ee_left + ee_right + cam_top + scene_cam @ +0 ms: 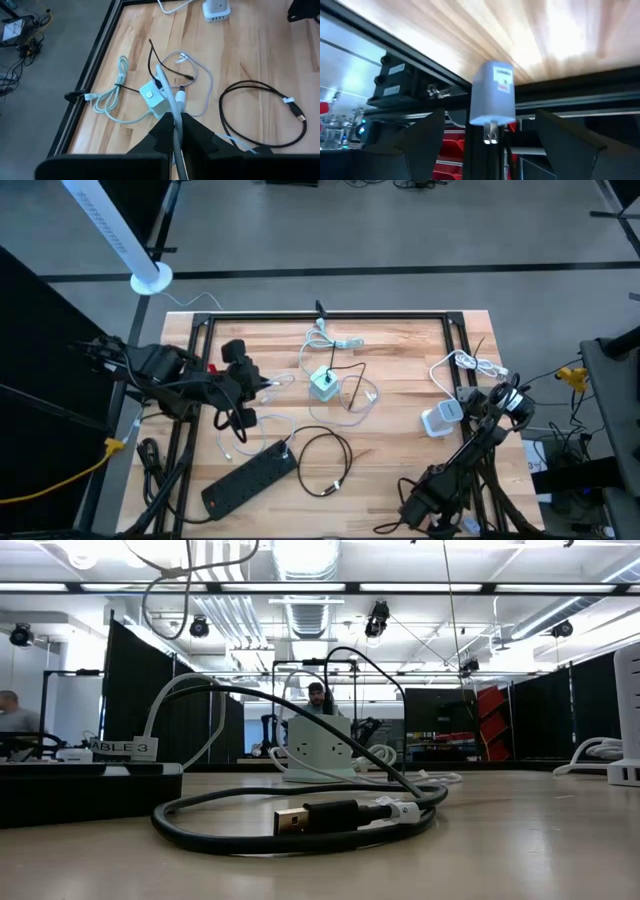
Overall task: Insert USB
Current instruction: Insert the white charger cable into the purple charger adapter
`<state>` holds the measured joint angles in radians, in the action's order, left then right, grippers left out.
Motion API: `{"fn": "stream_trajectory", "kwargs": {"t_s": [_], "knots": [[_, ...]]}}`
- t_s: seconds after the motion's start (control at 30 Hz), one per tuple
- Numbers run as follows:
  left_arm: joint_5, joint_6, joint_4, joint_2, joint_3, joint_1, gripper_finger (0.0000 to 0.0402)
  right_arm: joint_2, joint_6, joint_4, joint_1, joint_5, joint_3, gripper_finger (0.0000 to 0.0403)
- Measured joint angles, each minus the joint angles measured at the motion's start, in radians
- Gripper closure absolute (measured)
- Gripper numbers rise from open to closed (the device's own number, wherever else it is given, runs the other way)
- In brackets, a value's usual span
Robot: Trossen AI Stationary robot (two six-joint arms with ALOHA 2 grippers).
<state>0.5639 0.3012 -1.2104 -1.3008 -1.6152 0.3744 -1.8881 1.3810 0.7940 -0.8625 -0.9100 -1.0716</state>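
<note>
Only "ABLE 3" label (122, 747) reads — left gripper (176, 131) clamps white cable (172, 107); right gripper (492, 145) gapes.

Neither arm shows in the low view. There the power strip (80, 790) is cut off at the left edge and the white charger (628, 710) at the right. The label on the white charger's face is too blurred to read.

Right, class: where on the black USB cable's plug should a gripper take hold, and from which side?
Probably grip the black plug housing just behind the gold tip, from above, jaws across its sides: it lies flat on the table, and that leaves the tip free.
</note>
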Motion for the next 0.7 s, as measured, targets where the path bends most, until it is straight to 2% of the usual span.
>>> {"fn": "stream_trajectory", "kwargs": {"t_s": [0.27, 0.43, 0.7], "knots": [[-0.004, 0.005, 0.007, 0.007, 0.008, 0.000, 0.0390, 0.000, 0.022, -0.073, -0.024, -0.015, 0.050, 0.0115], [-0.005, 0.005, 0.010, 0.007, 0.008, 0.000, 0.0390, 0.000, 0.106, -0.210, -0.045, -0.028, 0.084, 0.0121], [-0.005, 0.005, 0.014, 0.007, 0.008, 0.000, 0.0390, 0.000, 0.184, -0.271, -0.083, -0.037, 0.120, 0.0132]]}}
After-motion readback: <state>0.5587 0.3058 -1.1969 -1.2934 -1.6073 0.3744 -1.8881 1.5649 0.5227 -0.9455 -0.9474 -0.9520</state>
